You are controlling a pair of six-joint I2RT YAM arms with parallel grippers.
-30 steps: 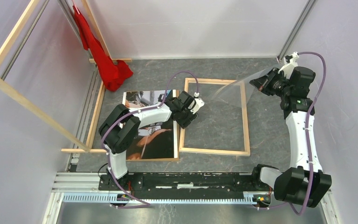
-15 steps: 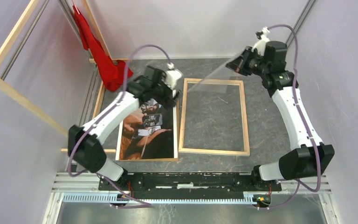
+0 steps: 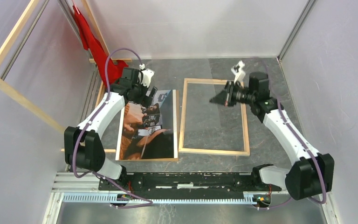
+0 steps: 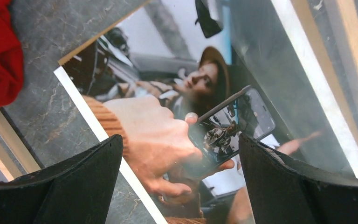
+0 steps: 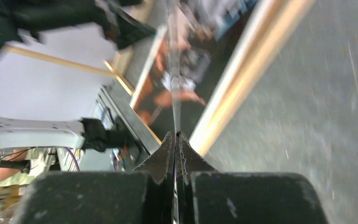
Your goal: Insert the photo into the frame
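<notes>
Photo (image 3: 147, 128): large rectangular print, flat on grey table (image 3: 265, 74), picture side up. Dark scene in brown, black and teal: hand in an orange-brown sleeve holding a phone, face under a hat behind it. Thin white border. Long sides running near to far. Just left of frame (image 3: 214, 151), close beside its left rail; contact unclear.

Frame: thin pale-wood rails, flat, slightly larger than photo, grey table showing through the opening.
</notes>
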